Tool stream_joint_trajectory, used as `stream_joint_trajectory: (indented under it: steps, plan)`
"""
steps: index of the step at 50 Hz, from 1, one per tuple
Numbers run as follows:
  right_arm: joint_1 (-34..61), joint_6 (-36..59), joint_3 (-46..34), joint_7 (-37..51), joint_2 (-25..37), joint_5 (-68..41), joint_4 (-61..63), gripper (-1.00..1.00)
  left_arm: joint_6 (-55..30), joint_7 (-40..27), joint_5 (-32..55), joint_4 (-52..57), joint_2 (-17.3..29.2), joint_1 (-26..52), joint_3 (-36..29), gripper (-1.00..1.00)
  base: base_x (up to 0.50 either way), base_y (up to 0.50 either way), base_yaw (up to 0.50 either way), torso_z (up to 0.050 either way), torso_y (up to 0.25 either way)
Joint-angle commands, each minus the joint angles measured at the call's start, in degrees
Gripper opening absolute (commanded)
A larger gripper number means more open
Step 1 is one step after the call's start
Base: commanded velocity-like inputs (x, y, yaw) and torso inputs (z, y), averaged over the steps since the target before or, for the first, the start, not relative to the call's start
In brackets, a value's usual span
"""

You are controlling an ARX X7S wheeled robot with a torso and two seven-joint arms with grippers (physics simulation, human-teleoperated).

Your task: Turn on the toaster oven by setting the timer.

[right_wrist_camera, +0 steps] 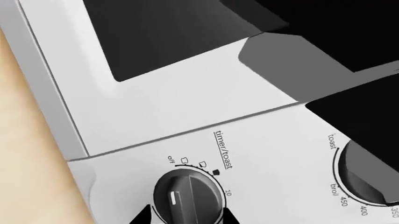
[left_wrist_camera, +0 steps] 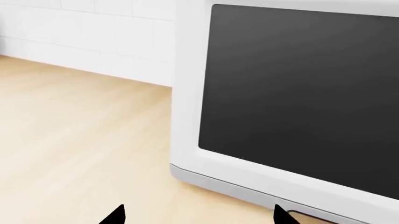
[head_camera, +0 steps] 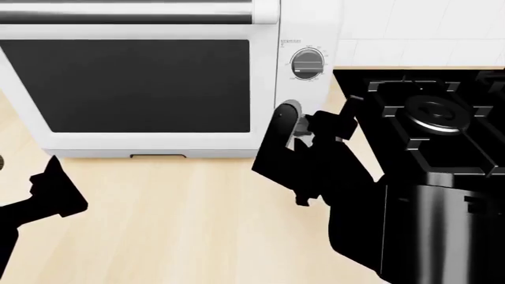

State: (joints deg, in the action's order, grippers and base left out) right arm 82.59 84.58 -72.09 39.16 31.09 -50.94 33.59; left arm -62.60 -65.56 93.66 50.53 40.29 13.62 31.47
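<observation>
Right hand (right_wrist_camera: 185, 215) is set with fingertips apart on either side of the timer (right_wrist_camera: 187, 196), not yet clamped, presumably to allow twisting. Timer sits at 6 o'clock of the temperature knob (head_camera: 307, 64) on the toaster oven (head_camera: 150, 89). Left hand (left_wrist_camera: 196, 217) is held apart, idle over the counter (head_camera: 181, 219).

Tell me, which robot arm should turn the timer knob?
The right one. Its right end effector sits with a fingertip on each side of the timer, while the left end effector hangs far off, before the toaster oven.
</observation>
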Motion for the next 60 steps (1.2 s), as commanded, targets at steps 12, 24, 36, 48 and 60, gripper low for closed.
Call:
stream_joint_trajectory:
  steps: [12, 24, 36, 48, 60]
  plan:
    - [-3.4, -0.7, 6.2, 3.8, -0.5, -6.4, -1.7, -1.00, 0.7, 0.7, -0.1, 0.2, -0.1, -1.5, 0.7, 1.00, 0.00, 0.00, 0.00, 0.000, 0.000]
    - [-4.4, -1.7, 9.4, 5.5, -0.9, -8.6, -2.8, -1.00, 1.0, 0.6, -0.4, -0.4, -0.2, -1.0, -0.1, 1.00, 0.00, 0.00, 0.00, 0.000, 0.000]
    - [-6.2, -3.9, 12.7, 7.2, -0.7, -10.8, -2.9, -1.00, 1.2, 0.9, -0.5, -0.1, -0.3, -1.9, 0.3, 1.00, 0.00, 0.00, 0.00, 0.000, 0.000]
    - [-8.5, -5.4, 15.8, 9.6, -1.5, -13.4, -3.9, -1.00, 1.6, 1.4, -0.3, 0.3, -0.3, -3.2, 1.3, 1.00, 0.00, 0.00, 0.00, 0.000, 0.000]
    - [-10.2, -6.9, 18.5, 11.7, -2.4, -15.9, -5.3, -1.00, 1.9, 1.6, -0.5, 0.2, -0.5, -3.7, 1.3, 1.00, 0.00, 0.00, 0.00, 0.000, 0.000]
